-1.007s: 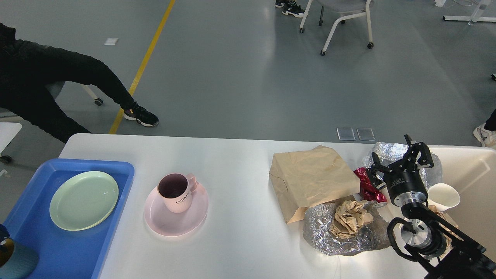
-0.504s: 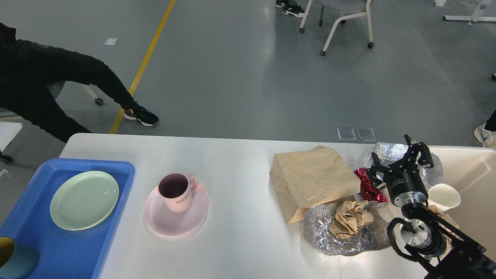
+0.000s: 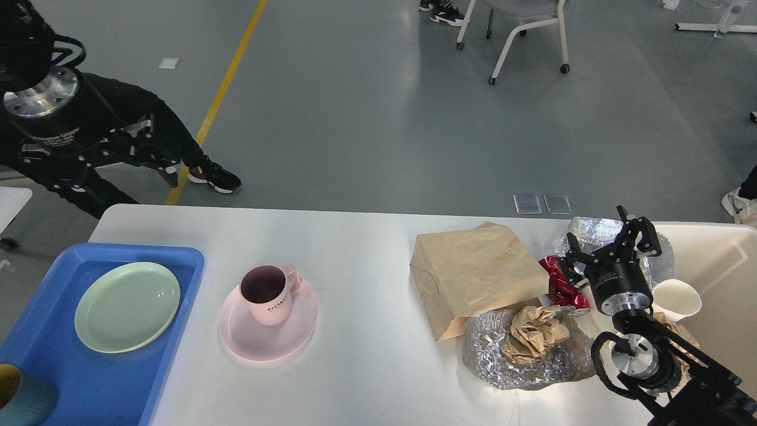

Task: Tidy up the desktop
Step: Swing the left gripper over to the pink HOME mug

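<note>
The white desktop fills the lower part of the view. A pink mug stands on a pink saucer near its middle. Left of the mug, a blue tray holds a green plate.

Right of the mug, a brown paper bag lies flat, with crumpled foil and a brown paper wad just in front of it.

Right of the bag, the right gripper is seen with its fingers spread wide, holding nothing, beside a red wrapper.

Far left of the mug, above the desktop's corner, the left gripper is seen with fingers parted and empty.
</note>
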`<state>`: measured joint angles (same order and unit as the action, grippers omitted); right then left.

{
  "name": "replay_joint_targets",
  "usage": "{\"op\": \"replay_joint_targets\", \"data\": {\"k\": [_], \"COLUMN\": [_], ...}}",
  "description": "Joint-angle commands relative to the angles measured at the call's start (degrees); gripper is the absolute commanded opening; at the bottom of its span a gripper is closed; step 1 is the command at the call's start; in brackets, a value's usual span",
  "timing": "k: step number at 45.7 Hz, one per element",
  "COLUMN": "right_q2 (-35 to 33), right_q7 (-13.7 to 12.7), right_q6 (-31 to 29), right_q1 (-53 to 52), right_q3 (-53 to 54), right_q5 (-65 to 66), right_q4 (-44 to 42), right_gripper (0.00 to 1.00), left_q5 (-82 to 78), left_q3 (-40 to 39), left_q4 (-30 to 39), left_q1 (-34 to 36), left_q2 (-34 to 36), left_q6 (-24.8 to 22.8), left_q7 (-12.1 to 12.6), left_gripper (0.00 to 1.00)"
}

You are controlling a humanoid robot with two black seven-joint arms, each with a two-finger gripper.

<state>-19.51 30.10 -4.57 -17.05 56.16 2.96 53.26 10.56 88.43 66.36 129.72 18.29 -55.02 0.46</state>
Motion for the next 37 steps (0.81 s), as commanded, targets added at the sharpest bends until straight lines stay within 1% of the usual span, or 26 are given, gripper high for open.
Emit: {"op": "replay_joint_targets", "data": {"k": [1,4,7,11,20,26,31,37], "right_q2": [0.0,0.0,0.0,0.0,0.0,0.0,0.0,0.0], "right_q7": [0.0,0.0,0.0,0.0,0.0,0.0,0.0,0.0], "right_q6": [0.0,0.0,0.0,0.0,0.0,0.0,0.0,0.0], "right_q1": [0.0,0.0,0.0,0.0,0.0,0.0,0.0,0.0], "right_q3": [0.0,0.0,0.0,0.0,0.0,0.0,0.0,0.0], "right_q5": [-0.1,0.0,-0.1,0.0,-0.1,0.0,0.0,0.0], "right_q4": [0.0,0.0,0.0,0.0,0.0,0.0,0.0,0.0], "right_gripper": [1.00,1.00,1.00,1.00,1.00,1.00,1.00,1.00], "left_q5": [3.8,4.6,6.0,6.8,6.7,6.2,6.2,6.1], "left_q3": [1.2,1.2,0.7,0.3,-0.4,-0.3,-0.4,-0.4], "left_q4": [8.0,11.8,14.9,17.5,17.8,17.8,17.8,17.8], "left_q1": [8.5,13.1,17.5,20.1,18.5,16.1,16.3,15.9], "left_q2": [-7.8,-11.2,-13.6,-15.5,-15.6,-15.6,-15.0,-15.3], "left_q6": [0.0,0.0,0.0,0.0,0.0,0.0,0.0,0.0], "left_q7": [-4.1,-4.9,-5.0,-5.0,-5.3,-5.3,-4.7,-4.6], "left_gripper": [0.95,0.95,0.95,0.95,0.95,0.96,0.96,0.96]}}
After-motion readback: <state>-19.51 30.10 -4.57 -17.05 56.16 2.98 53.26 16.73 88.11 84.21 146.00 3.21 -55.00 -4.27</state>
